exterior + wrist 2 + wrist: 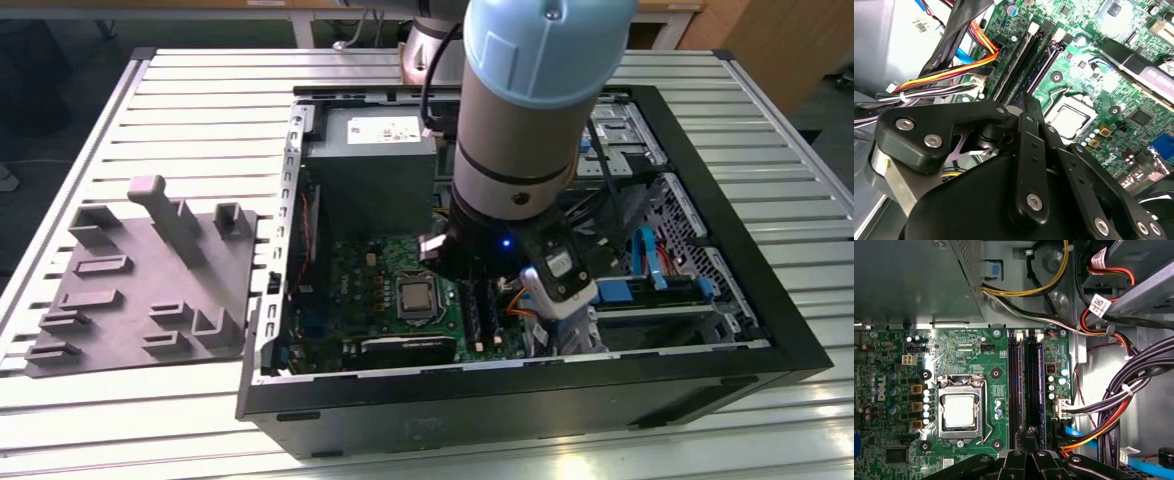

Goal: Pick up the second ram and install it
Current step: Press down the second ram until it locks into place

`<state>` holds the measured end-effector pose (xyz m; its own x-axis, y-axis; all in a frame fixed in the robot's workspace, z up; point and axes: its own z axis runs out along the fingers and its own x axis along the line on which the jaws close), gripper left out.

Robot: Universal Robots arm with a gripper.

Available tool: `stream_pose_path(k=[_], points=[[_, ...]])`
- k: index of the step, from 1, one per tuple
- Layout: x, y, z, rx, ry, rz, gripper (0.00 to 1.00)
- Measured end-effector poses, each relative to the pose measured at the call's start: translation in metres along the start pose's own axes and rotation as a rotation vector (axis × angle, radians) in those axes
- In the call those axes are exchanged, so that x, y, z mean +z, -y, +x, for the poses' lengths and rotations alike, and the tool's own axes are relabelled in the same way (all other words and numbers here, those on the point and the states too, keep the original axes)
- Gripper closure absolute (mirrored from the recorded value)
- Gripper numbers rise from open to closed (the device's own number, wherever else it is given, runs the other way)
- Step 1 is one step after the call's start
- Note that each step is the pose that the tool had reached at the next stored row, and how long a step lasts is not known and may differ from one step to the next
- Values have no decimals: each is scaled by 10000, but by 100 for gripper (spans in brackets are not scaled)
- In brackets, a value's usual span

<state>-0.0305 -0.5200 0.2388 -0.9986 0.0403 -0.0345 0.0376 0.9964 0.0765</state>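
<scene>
Green motherboard [979,355] with black slots [1015,390]; silver CPU socket [960,411]; grey power-supply box [374,170]; pale blue arm [541,60]; black gripper [1026,107]; yellow, orange, red, black cables [954,72]; black case [534,400]; grey foam tray [140,290].

Tabletop [200,90]: pale slatted metal profiles, grooves running across the exterior view. Resting directly on it, an open black computer case [534,400], lying on its side with the interior facing up. Beside the case, toward the exterior view's left and apart from it, lies a grey moulded fixture plate [140,290] with raised blocks and one tall upright post.
</scene>
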Motion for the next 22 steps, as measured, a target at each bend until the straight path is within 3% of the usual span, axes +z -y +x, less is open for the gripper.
stream_pose_path(k=[22], points=[[-5, 54, -2, -1, 1, 38, 89]])
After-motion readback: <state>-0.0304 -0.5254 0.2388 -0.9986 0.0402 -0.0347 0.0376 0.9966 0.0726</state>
